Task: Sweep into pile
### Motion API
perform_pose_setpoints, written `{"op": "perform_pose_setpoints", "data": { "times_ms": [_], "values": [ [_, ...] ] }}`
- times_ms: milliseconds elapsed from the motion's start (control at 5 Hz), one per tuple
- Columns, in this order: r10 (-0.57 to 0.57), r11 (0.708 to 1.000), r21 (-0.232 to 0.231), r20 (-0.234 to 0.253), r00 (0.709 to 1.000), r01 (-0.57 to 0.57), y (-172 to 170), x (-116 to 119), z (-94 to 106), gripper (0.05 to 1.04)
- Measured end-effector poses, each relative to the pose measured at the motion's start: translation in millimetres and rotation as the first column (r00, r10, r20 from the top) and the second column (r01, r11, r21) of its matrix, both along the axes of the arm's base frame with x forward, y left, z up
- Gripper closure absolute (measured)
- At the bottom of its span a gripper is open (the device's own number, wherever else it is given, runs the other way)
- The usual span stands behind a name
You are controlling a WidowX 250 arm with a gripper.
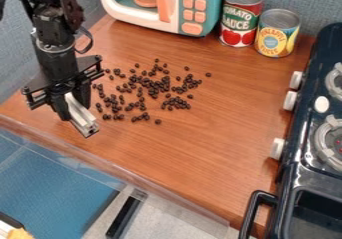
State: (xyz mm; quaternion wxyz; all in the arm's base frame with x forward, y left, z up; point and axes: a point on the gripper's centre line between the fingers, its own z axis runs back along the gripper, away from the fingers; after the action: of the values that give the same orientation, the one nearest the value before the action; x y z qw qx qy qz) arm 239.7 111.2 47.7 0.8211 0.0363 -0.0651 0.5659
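The black gripper (71,99) hangs at the left of the wooden counter, its fingers closed around a silver-white bar (82,117). The bar slants down toward the counter's front left edge, its end low and free of the beans. Many small dark beans (155,86) lie scattered to the right of the gripper, densest in the middle, with loose ones around them. The nearest beans are close beside the gripper's right side. Whether the bar's tip touches the counter, I cannot tell.
A teal and white toy microwave (179,8) stands at the back, with a tomato sauce can (240,17) and a pineapple can (276,33) beside it. The dark toy stove (307,133) borders the right side. A clear ledge (113,165) runs along the counter's front edge.
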Motion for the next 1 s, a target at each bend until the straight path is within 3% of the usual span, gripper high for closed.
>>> {"op": "perform_pose_setpoints", "data": {
  "times_ms": [600, 1000],
  "values": [
    [0.021, 1.0, -0.011, -0.05, 0.999, -0.022, 4, 3, -32.5, 0.711],
    [0.0, 1.0, -0.011, -0.054, 0.999, 0.0, 5, 16, -33.3, 0.711]
  ]
}}
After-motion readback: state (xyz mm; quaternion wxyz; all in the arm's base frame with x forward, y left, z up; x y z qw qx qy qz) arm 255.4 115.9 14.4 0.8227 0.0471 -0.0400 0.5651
